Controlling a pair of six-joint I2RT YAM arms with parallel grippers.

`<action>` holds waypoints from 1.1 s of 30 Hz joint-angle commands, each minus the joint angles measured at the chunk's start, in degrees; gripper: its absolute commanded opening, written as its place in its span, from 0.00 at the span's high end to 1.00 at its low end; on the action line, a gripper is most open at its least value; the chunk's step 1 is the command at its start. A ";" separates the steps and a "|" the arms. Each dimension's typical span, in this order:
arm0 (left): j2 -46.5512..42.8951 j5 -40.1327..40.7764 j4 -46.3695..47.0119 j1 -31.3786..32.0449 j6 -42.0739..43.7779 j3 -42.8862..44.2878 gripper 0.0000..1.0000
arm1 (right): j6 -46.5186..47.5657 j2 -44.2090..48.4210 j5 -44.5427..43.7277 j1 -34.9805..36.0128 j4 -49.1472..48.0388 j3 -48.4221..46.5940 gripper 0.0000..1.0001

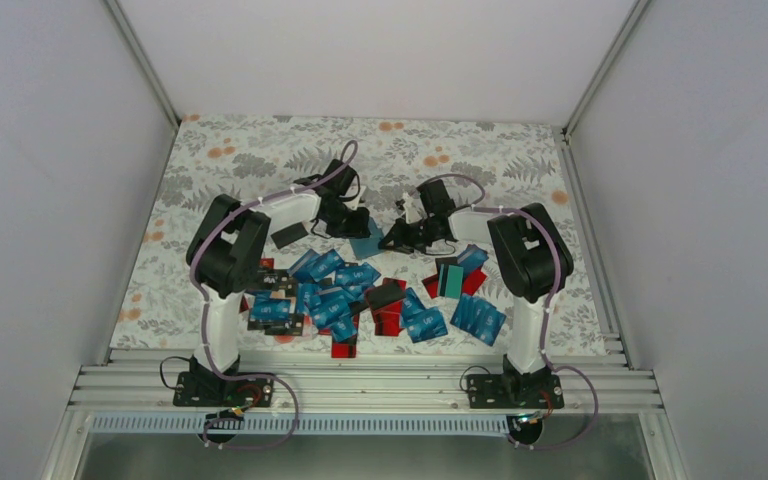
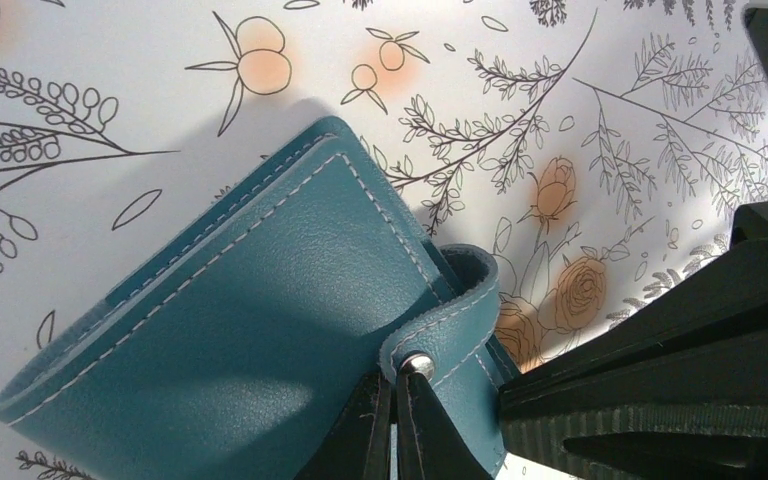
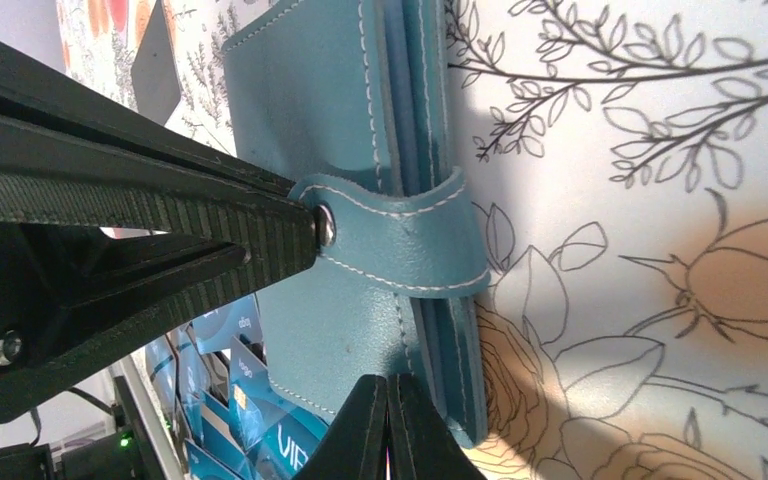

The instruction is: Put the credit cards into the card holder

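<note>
The teal card holder lies folded on the flowered mat between my two grippers. In the left wrist view the card holder fills the middle, its strap curling over the edge with a metal snap. My left gripper is shut, its tips pinching the strap end at the snap. My right gripper is shut, its tips resting on the holder's cover. The left gripper's fingers reach the snap from below there. The credit cards, mostly blue, lie spread nearer the arm bases.
More blue cards and red ones lie front right. A teal-green card sits by the right arm. A black card lies left of the holder. Blue cards show near the right gripper. White walls enclose the mat.
</note>
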State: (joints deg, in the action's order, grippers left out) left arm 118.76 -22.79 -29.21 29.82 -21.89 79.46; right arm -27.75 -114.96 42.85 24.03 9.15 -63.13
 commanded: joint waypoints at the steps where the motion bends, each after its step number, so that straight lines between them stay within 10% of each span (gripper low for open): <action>1: 11.10 10.15 -10.88 0.61 -2.22 -5.70 0.97 | 1.78 -1.27 -12.97 -0.10 6.28 0.87 0.96; 18: 2.94 15.12 -7.42 1.20 -1.29 -5.18 0.98 | 3.29 7.90 -8.25 0.48 6.26 -1.91 0.95; 33: -2.22 12.25 3.93 1.65 0.32 -13.84 0.98 | 9.60 -6.40 -9.58 0.53 10.74 -20.71 0.45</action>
State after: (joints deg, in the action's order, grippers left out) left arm 113.25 -16.38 -18.37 31.75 -23.03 71.00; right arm -21.69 -115.90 32.99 24.32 16.51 -80.42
